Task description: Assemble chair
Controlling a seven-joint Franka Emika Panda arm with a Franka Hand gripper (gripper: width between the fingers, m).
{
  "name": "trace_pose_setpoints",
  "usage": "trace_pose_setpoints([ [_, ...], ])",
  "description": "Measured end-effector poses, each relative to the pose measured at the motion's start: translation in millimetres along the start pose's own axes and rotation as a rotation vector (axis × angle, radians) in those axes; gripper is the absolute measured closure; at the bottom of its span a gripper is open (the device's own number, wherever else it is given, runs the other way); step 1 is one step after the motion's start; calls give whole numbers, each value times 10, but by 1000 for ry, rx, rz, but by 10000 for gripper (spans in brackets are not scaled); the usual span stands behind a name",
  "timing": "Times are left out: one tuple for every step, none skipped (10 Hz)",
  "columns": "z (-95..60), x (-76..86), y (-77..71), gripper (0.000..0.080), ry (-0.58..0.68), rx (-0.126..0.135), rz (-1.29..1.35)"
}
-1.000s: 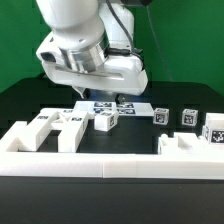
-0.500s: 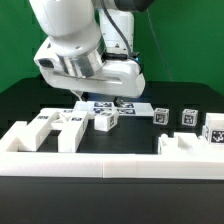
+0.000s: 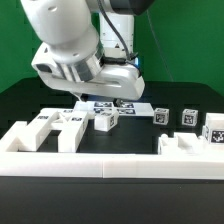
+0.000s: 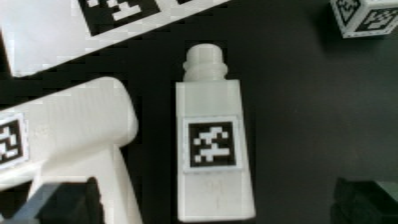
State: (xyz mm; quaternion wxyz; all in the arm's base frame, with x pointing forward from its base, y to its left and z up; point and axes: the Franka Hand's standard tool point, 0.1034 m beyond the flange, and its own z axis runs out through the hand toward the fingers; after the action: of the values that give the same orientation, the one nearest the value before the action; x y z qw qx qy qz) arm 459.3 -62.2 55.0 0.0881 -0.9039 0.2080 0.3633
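Observation:
The chair lies in loose white tagged pieces on the black table. In the wrist view a square leg (image 4: 214, 135) with a round peg at one end and one tag lies flat. Its plain end sits between my gripper's (image 4: 199, 205) dark fingertips (image 4: 368, 200), which stand wide apart and empty above it. A larger white piece (image 4: 71, 145) lies beside the leg, close to the other finger. In the exterior view my hand (image 3: 85, 65) hangs over the leg (image 3: 105, 121) and a frame-like piece (image 3: 58, 124). Its fingertips show just below it there.
The marker board (image 3: 117, 104) lies behind the leg and also shows in the wrist view (image 4: 125, 25). Small tagged pieces (image 3: 160, 113) (image 3: 187, 117) (image 3: 212, 128) lie toward the exterior view's right. A low white border wall (image 3: 110, 162) runs along the front.
My arm and hand have moved slightly down. The pieces on the table have not moved.

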Motion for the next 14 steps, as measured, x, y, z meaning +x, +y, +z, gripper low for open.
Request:
trace_pose_setpoints([
  [0,38,31,151,-27,0,7],
  [20,43,51,151,-54,-2,11],
  [47,40,75,151,-90,-3,16],
  [54,60,85,151,-109,-5,19],
  [41,80,40,151,-97,-8,13],
  [56,101,1,151,-87,-11,7],
  [87,126,-27,151,-75,-13,1],
  [123,162,-32,151,-65,-15,-1],
  [164,191,-33,151,-53,-17,0],
  [191,203,-54,151,-46,-19,-1],
  [223,209,-95,151,-41,-22,-4],
  [229,204,-113,151,-41,-26,-6],
  [230,203,-117,151,-41,-26,-5],
  [232,202,-117,151,-42,-26,-5],
])
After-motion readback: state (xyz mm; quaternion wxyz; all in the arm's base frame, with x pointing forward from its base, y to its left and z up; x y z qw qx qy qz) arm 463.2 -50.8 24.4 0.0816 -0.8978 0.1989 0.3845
